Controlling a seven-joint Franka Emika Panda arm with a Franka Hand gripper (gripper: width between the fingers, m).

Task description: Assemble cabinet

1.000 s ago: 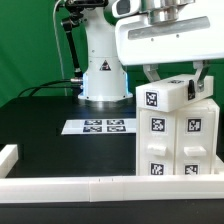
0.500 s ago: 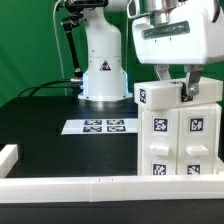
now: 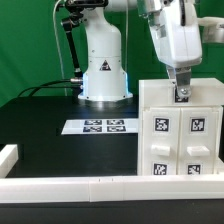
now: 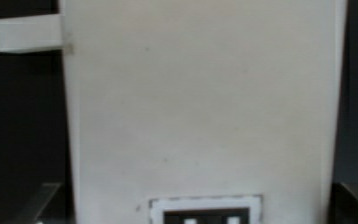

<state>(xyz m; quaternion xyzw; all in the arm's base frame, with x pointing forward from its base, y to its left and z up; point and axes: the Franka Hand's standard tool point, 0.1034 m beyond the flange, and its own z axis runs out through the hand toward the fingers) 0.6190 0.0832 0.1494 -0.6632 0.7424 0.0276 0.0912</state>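
The cabinet (image 3: 180, 135) is a white box with square tags on its front, standing at the exterior view's right. Its top panel (image 3: 160, 88) lies flat on the body. My gripper (image 3: 182, 92) comes down from above and is shut on this top panel, with one light grey finger (image 3: 182, 95) at the panel's front edge. In the wrist view the white panel (image 4: 194, 110) fills the middle, with a tag (image 4: 206, 212) low on it. My gripper (image 4: 197, 205) straddles it, and a finger (image 4: 34, 203) shows at each side.
The marker board (image 3: 103, 126) lies flat on the black table in front of the robot base (image 3: 103, 70). A long low white rail (image 3: 90, 186) runs along the front edge, with a short white piece (image 3: 8, 155) at the exterior view's left.
The hand has turned about its vertical axis. The top panel, skewed before, now sits square on the cabinet body.
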